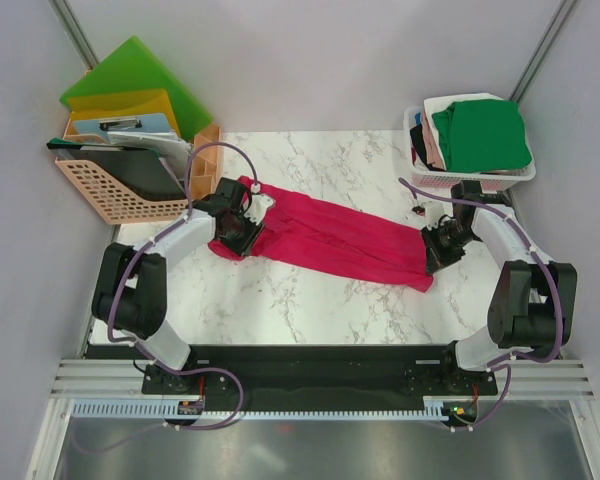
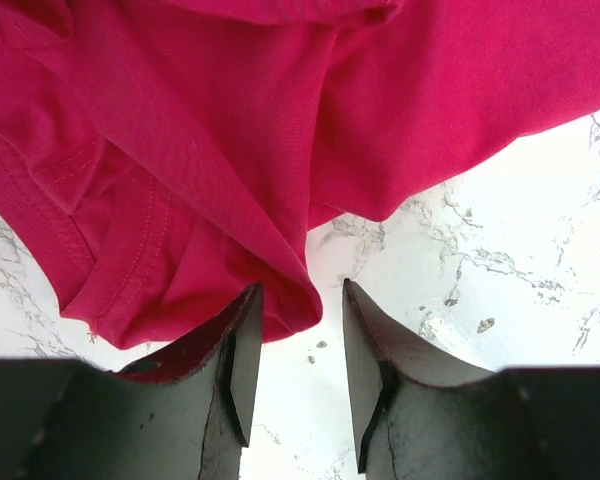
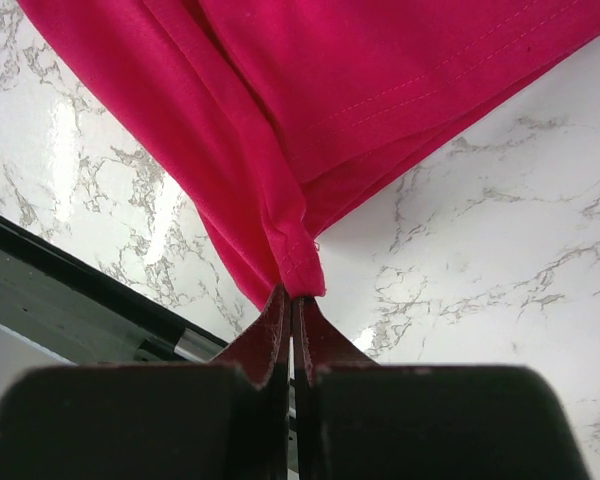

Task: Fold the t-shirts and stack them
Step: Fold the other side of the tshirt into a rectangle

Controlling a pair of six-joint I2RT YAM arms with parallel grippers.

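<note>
Crimson-pink cloth t-shirt (image 1: pixel 320 240), laid long and thin on the white marble bench (image 1: pixel 310 305), running from about 10 o'clock down to 4 o'clock in the top view. Looks doubled into a narrow strip, with some lumps near the 10 o'clock end.

Left claw (image 1: pixel 233 230) at the 10 o'clock end, low over the cloth. Jaws apart with a clear gap, nothing pinched. In the left wrist view, a rounded fold of the shirt reaching into the gap between the fingertips, with bare bench only beside and below it.

Right claw (image 1: pixel 432 258) at the 4 o'clock end. Jaws squeezed tight on a corner of the shirt, the cloth bunched into a small peak right at the tips.

White plastic basket (image 1: pixel 470 179) at 1 o'clock, well apart from the pink shirt, with a green folded t-shirt (image 1: pixel 480 135) on top and more cloth under it.

Step in hand, most likely: folding the pink shirt, partway done. No stacking yet for this one.

Next move, as a guess: a firm pinch at the 10 o'clock end, all layers caught together, then one end carried over the other. Floppy cloth, so slow and low. Risk: only the top layer caught, and a messy fold.
</note>
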